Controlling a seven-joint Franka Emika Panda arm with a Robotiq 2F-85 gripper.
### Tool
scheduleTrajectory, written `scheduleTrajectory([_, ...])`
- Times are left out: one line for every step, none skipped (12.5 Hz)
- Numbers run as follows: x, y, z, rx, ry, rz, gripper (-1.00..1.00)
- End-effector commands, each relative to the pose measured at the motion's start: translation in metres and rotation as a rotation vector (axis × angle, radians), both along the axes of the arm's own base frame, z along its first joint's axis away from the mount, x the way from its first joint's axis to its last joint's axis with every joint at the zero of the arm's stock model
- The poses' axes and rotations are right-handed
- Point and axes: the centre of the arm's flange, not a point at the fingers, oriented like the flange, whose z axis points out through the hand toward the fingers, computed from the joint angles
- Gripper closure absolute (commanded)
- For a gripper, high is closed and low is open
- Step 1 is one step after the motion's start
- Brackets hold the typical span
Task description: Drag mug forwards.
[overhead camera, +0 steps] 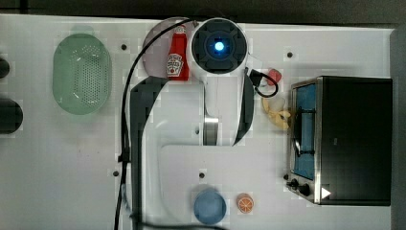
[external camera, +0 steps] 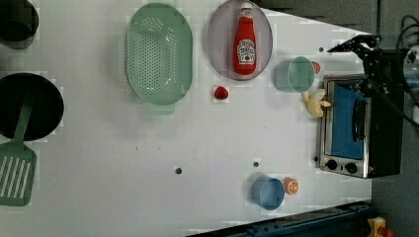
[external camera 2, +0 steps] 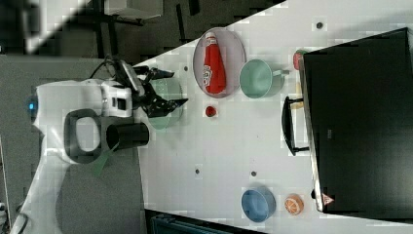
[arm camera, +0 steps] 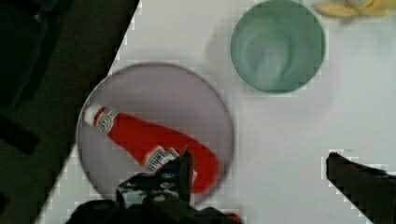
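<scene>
— Green mug (external camera: 295,74) first: where does it sit?

— On the white table (external camera: 148,148), just beside the grey plate (external camera: 217,44) that carries the ketchup bottle (external camera: 245,45) lying flat. In the left view the toaster oven (external camera: 356,128) is to its lower right, with a banana peel (external camera: 315,102) between them.

— And the arm?

— White, raised well above the table. In the right view it reaches in from the right view's left, wrist bent so the gripper (external camera 2: 163,88) points toward the tabletop.

— Fingers?

— Spread wide, holding nothing. The wrist view shows both black fingertips (arm camera: 177,175) apart over bare table and the plate's edge, the mug clear of them.
</scene>
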Motion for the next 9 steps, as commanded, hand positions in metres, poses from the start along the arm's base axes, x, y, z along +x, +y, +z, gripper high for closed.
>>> scheduleTrajectory([-0.025,-0.032,0.021,0.0,0.086,0.031,-1.0])
scheduleTrajectory([-0.031,-0.033,0.039,0.004,0.071,0.031,-1.0])
scheduleTrajectory([-0.038,-0.031,0.056,0.007,0.054,0.035,-1.0])
scheduleTrajectory([-0.044,-0.027,0.072,0.009,0.038,0.044,-1.0])
scheduleTrajectory([-0.051,-0.022,0.088,0.012,0.022,0.053,-1.0])
scheduleTrajectory([-0.058,-0.018,0.102,0.013,0.01,0.062,-1.0])
scheduleTrajectory([-0.067,-0.014,0.112,0.015,0.022,0.07,-1.0])
scheduleTrajectory([-0.077,-0.011,0.12,0.018,0.053,0.082,-1.0])
scheduleTrajectory([-0.087,-0.008,0.126,0.021,0.084,0.089,-1.0])
